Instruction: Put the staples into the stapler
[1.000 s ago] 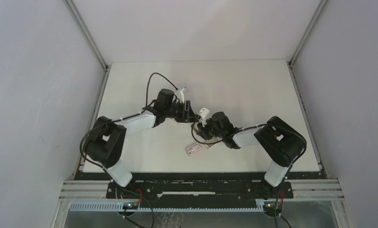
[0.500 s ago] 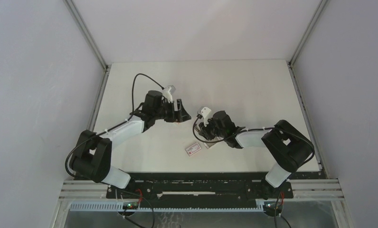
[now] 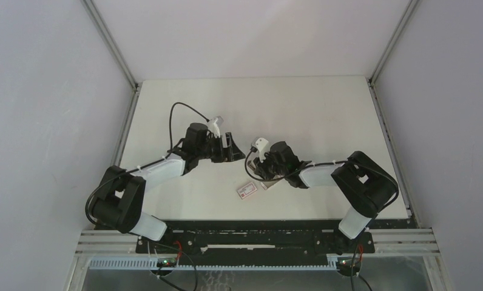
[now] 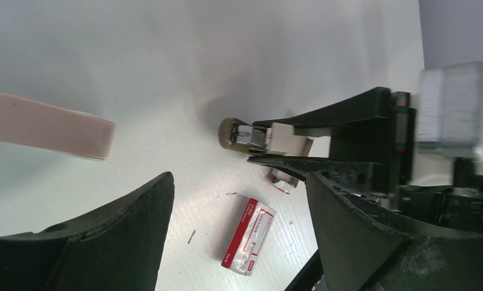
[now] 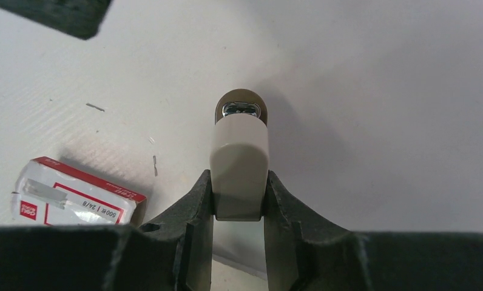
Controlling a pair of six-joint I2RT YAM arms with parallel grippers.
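Nearest the arm bases, the white, red-labelled staple box (image 3: 247, 190) lies flat on the bench (image 3: 324, 115); can't see what's inside. Just beside it sits a small greyish tray, the staples (image 3: 264, 186) as far as I can tell, on the near side of the right pincer (image 5: 239, 182). That pincer is clenched on the stapler (image 5: 239, 151). A couple of loose staples (image 5: 95, 107) lie around. Further out, the left pincer (image 4: 239, 182) is released, grasping nothing.

Small white box (image 5: 75, 191) with a red-bordered label, right wrist view | red print on the label reads "500", a divider bar, then "24/6" | red logo square at the label's corner: lettering too small to read
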